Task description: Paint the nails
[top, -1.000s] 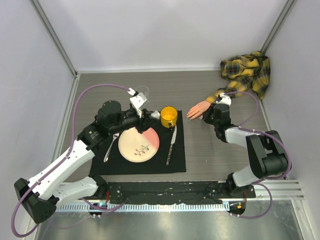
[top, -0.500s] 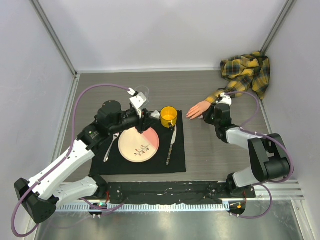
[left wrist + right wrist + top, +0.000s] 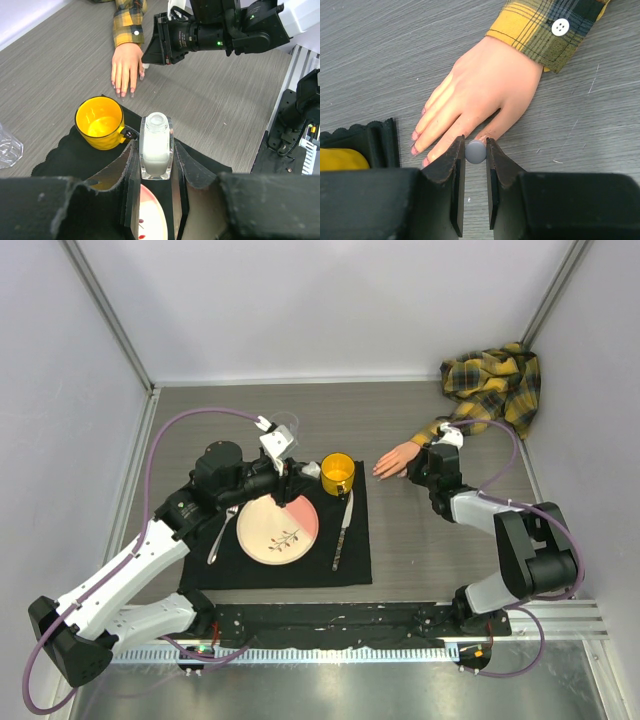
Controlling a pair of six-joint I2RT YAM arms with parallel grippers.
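Grips an upright open bottle (image 3: 156,145) in the left gripper (image 3: 156,162) near worktop (image 3: 430,550) centre, pinches a grey knob (image 3: 475,151) in the right gripper (image 3: 475,155) beside the thumb (image 3: 492,131), nails (image 3: 413,150) on the hand (image 3: 480,95) toward the mug.

The thumb (image 3: 496,129) has its tip hidden behind the grey cap (image 3: 475,152) pinched in the right end effector (image 3: 475,145). The left end effector (image 3: 156,149), clamping the bottle (image 3: 156,157), covers part of the plate (image 3: 150,216). From above, the nails (image 3: 378,473) are too small to make out.

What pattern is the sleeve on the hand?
Yellow-and-black plaid sleeve with a white button, clearest in the right wrist view.
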